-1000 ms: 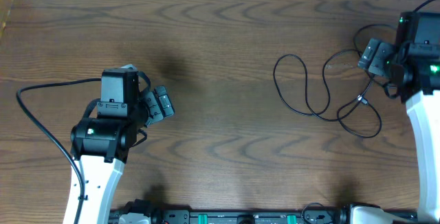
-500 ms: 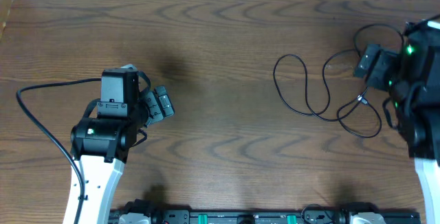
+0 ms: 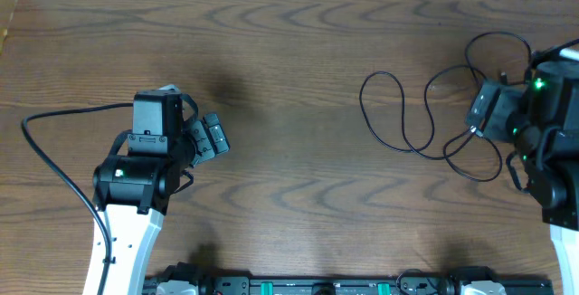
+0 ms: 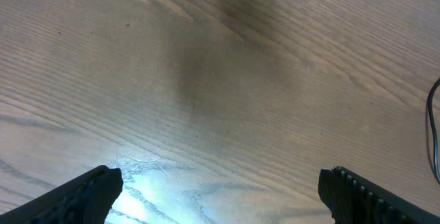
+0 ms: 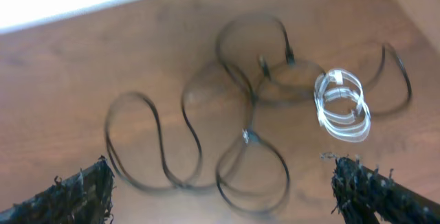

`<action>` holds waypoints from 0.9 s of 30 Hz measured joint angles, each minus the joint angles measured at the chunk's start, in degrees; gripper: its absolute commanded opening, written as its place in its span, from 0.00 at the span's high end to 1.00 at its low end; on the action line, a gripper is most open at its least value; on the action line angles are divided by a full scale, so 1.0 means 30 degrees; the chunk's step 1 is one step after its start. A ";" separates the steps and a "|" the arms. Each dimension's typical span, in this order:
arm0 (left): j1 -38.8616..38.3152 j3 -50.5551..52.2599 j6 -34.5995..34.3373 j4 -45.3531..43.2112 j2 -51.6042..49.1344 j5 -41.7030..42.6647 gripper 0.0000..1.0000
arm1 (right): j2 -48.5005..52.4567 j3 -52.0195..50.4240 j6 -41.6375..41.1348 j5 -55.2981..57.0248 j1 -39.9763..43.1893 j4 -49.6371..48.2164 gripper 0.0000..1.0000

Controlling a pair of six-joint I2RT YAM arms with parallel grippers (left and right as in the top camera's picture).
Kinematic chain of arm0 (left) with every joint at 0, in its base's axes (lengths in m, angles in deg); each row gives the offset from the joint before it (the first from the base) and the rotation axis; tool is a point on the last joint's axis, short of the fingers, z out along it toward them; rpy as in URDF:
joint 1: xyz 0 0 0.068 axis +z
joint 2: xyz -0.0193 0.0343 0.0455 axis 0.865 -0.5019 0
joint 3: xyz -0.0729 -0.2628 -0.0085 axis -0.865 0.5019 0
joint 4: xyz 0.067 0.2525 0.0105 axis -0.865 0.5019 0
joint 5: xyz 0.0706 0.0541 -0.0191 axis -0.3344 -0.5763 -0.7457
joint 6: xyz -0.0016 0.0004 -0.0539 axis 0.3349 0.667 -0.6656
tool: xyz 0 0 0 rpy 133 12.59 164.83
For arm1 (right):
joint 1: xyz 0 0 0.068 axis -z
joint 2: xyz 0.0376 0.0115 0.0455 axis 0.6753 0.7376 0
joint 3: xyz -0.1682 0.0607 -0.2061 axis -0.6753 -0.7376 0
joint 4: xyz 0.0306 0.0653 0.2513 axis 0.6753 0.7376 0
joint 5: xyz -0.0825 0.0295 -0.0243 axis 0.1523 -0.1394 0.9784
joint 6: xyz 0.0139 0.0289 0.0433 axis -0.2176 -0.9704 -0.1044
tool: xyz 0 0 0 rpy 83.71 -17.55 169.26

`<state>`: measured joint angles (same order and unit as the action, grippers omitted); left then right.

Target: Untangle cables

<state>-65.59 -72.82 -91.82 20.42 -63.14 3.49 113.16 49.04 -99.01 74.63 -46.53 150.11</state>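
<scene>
**Overhead view.**
- Right arm (image 3: 554,155): sits lower in the picture than a second ago, nearer the front edge of the table (image 3: 289,42).
- Right gripper (image 3: 487,110): has moved with the arm. It now hangs over the right-hand end of the black cables (image 3: 363,103), by the small plug. Its jaws are not clear from this angle, and whether it touches the cables cannot be told here.
- Black cables: thin loops lying flat on the right half of the table, with the same layout as before.
- Left arm (image 3: 127,204) and left gripper (image 3: 210,138): unchanged on the left half, well apart from the cables.
- Thick black wire (image 3: 54,164): curves through the air from the left gripper back to the left arm, in the same place as before.

**Left wrist view.**
- Left gripper (image 4: 220,177): fingers (image 4: 93,191) spread wide apart, one in each lower corner. Nothing lies between them, and only bare wood grain shows below.
- A short stretch of black cable (image 4: 434,131) shows at the far right edge.

**Right wrist view (blurred).**
- Right gripper (image 5: 223,176): fingers (image 5: 82,189) set fully apart and gripping nothing, above the wood.
- Black cables (image 5: 194,124): several overlapping loops ahead of and between the fingers, crossing near the middle.
- White cable (image 5: 342,104): a small coil to the right, lying over one black loop, near the right finger but apart from it.
</scene>
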 measured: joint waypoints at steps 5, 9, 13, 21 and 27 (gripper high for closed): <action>0.0000 0.0000 0.0000 -0.0007 0.0000 -0.0007 0.02 | -0.0291 -0.2331 0.0000 0.0000 -0.0015 -0.1144 0.01; 0.0000 0.0007 0.0000 0.0000 -0.0007 0.0000 0.02 | -0.1384 -0.5814 0.0000 -0.0007 -0.0117 -0.4218 0.01; 0.0000 0.0007 0.0000 0.0000 -0.0022 -0.0007 0.02 | -0.2805 -0.9114 0.0000 -0.0007 -0.0197 -0.6674 0.01; 0.0000 0.0007 0.0000 0.0007 -0.0022 0.0000 0.02 | -0.5894 -1.3478 0.0000 -0.0015 -0.0197 -0.9522 0.01; 0.0000 0.0007 0.0000 0.0000 -0.0022 0.0000 0.02 | -0.8553 -1.5001 0.0000 -0.0007 -0.0211 -0.9573 0.01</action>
<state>-65.59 -72.80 -91.82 20.42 -63.20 3.49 87.50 4.03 -99.01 74.60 -47.16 121.39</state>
